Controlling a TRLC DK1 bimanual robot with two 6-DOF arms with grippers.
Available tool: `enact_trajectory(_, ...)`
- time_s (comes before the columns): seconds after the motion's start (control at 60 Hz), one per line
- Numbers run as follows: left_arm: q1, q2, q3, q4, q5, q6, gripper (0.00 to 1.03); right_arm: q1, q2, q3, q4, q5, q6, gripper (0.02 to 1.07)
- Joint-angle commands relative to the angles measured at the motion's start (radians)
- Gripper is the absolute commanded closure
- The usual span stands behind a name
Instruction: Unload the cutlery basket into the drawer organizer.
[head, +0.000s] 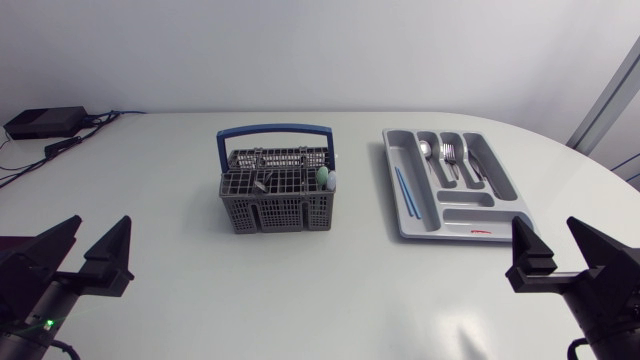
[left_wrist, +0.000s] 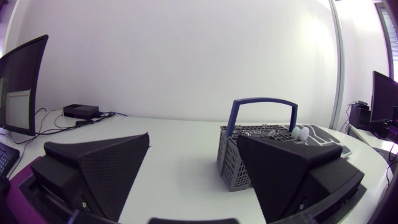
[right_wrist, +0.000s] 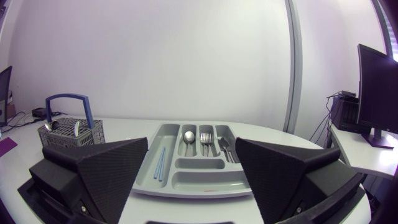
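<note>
Table (head: 200, 300): white, rounded far edge; holds all items below.

Basket (head: 275, 195): grey mesh cutlery basket, upright, near the table's middle, well apart from both grippers. Blue hoop handle (head: 275, 130) stands up over it. Seen also ahead of the left gripper, towards its right finger (left_wrist: 233, 155), and far off beyond the right gripper's left finger (right_wrist: 68, 134). Contents: a pale green piece (head: 322, 176) and a white piece (head: 331, 181) standing at the end nearest the tray; dark cutlery in the middle cells, kind not clear.

Tray (head: 470, 200): grey drawer organizer, flat on the table beside the basket, towards the right arm, not touching it. Lies straight ahead of the right gripper (right_wrist: 198, 163).
- Long outer compartment on the basket side: two blue sticks (head: 405, 192), side by side.
- Next compartments in order: spoon (head: 428, 155), fork (head: 449, 160), knife (head: 470, 160), all lengthwise.
- Wide cross compartment at the near end: a thin red piece (head: 480, 232).

Left gripper (head: 102, 222): well above the near left part of the table, fingers spread wide, nothing between them; same in its own view (left_wrist: 193, 138).

Right gripper (head: 545, 225): well above the near right part of the table, just short of the tray's near end, fingers spread wide, holding nothing; same in its own view (right_wrist: 191, 142).

Black box (head: 45, 122): far left corner, cables attached
</note>
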Motion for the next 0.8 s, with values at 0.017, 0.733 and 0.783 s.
enact_trajectory(0.017, -0.011, -0.010, -0.023, -0.001, -0.008, -0.007, 0.04, 0.007, -0.006, -0.025, -0.003, -0.001, 0.024, 0.06)
enact_trajectory(0.733, -0.003, -0.011, -0.009, 0.021, -0.008, -0.016, 0.04, 0.013, -0.009, -0.025, 0.011, -0.001, 0.019, 0.06)
enact_trajectory(0.783, 0.000, -0.011, 0.006, 0.022, -0.008, -0.023, 0.04, 0.015, -0.009, -0.023, 0.025, 0.000, 0.018, 0.06)
